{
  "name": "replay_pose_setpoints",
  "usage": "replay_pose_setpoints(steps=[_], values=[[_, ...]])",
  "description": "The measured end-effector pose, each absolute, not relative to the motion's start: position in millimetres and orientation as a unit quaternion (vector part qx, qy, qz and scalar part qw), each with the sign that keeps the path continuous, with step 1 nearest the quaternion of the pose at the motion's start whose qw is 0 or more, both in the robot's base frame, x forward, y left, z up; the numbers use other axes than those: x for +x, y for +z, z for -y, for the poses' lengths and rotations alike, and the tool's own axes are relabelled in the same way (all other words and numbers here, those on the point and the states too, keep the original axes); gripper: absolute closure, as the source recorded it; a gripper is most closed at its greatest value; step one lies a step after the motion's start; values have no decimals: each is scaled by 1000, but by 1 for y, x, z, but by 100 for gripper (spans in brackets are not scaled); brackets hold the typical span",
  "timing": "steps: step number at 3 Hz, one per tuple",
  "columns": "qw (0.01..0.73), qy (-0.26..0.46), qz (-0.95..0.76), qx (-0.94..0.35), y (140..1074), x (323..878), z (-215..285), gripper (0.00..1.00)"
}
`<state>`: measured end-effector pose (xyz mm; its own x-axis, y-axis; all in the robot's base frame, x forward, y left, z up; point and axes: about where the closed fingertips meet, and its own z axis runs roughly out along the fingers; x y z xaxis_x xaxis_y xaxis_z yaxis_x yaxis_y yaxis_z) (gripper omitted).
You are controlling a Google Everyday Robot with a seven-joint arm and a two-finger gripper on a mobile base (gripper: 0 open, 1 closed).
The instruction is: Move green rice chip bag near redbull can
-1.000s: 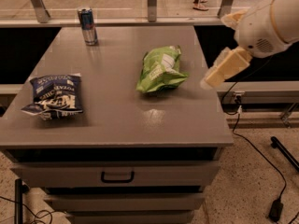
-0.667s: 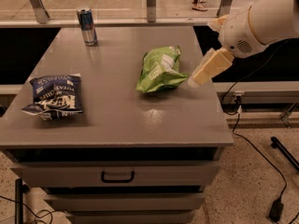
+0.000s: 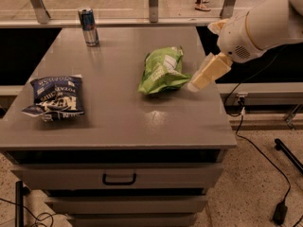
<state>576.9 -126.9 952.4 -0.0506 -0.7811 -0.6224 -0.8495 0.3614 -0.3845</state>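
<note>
The flat grey surface (image 3: 128, 122) carries three things, and the green rice chip bag (image 3: 162, 71) lies crumpled a little right of its middle. The redbull can (image 3: 88, 26) stands upright well apart from that bag, toward the far left corner, while a dark blue chip bag (image 3: 56, 97) lies flat well to the bag's left, near the front left edge. The end effector (image 3: 201, 79) hangs just beside the bag's right side, over the surface's right edge.
</note>
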Motion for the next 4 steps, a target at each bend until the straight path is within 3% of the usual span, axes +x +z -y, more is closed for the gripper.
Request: replay_pose_setpoints(steps=[3, 4], values=[[408, 34, -717, -565, 886, 611, 88, 0], [410, 36, -715, -565, 876, 619, 81, 18]])
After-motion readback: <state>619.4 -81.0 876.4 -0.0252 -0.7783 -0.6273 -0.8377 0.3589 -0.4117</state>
